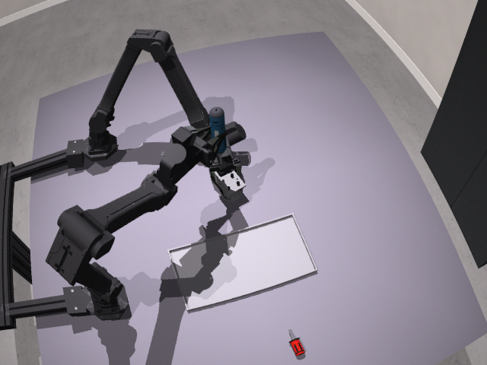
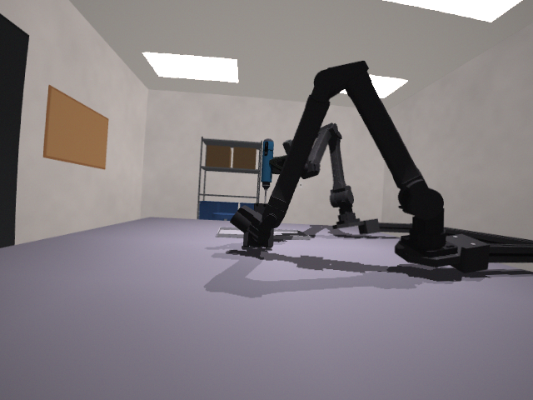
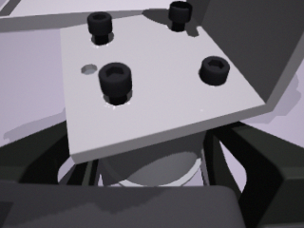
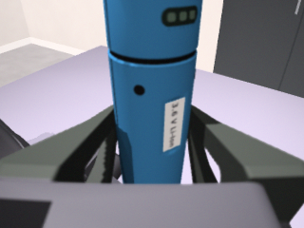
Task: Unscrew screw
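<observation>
Joint module (image 3: 152,166) upright, clasped by the left gripper (image 1: 227,188) (image 2: 258,238) (image 3: 152,114)! The right gripper (image 1: 217,137) (image 2: 269,165) (image 4: 152,114) grips the screwdriver (image 1: 217,123) (image 2: 267,150) (image 4: 152,76) above. Seated screw (image 1: 223,181) (image 3: 215,70) sits by the bracket's upright wall (image 3: 252,52): centre the bit there, press straight, brace the body.

A red screwdriver (image 1: 297,347) lies beyond the tray (image 1: 249,302).

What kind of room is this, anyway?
Probably a workshop or lab-type room: there's a metal shelf unit with brown boxes against the far wall, an orange-brown board hanging on another wall, and bright ceiling panels overhead.
</observation>
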